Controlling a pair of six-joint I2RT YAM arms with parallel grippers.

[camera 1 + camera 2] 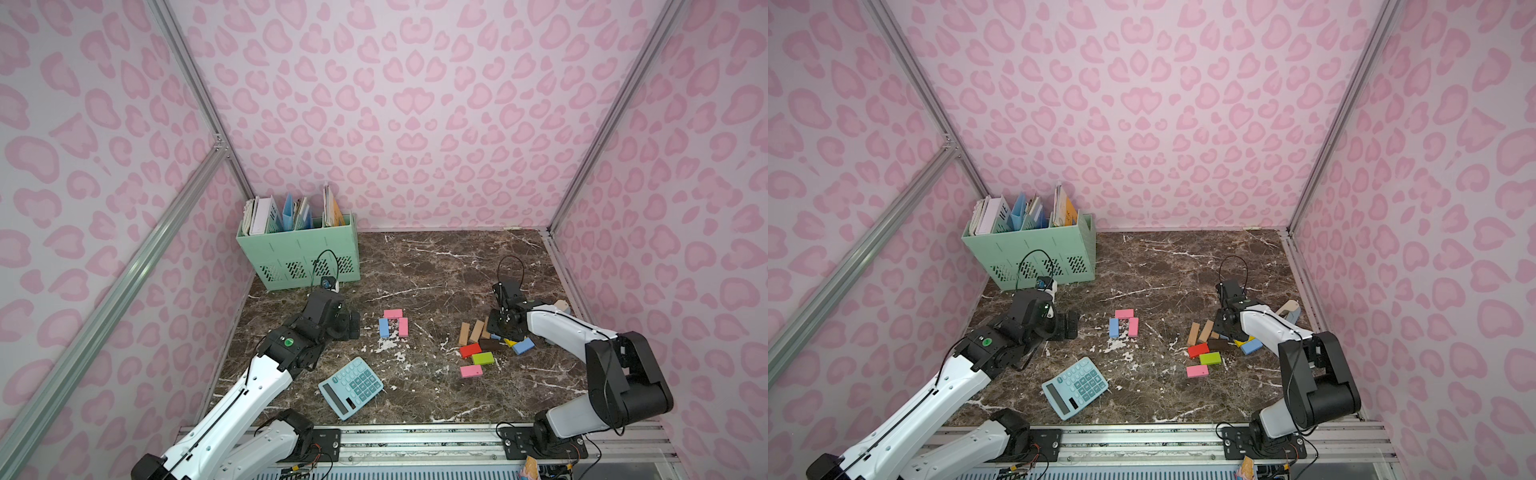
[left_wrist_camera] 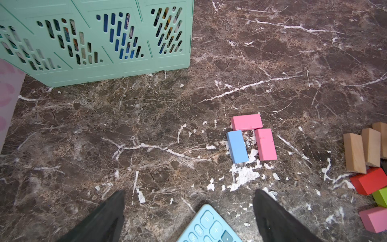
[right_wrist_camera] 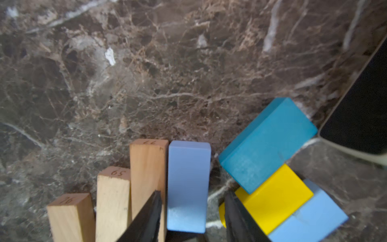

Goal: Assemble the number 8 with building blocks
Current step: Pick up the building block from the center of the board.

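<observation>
The right fingers stand open either side of a light-blue block, not yet pinching it. It lies in the pile of building blocks on the right of the surface. The left fingers are spread wide and empty, left of the three-block arch at the middle. The block looks light, rigid and smooth-painted. Pinching its long sides should hold, though the wooden block just beside it may drag along.

At centre lie three arched blocks, calculator before them, loose blocks right, file rack behind left.
</observation>
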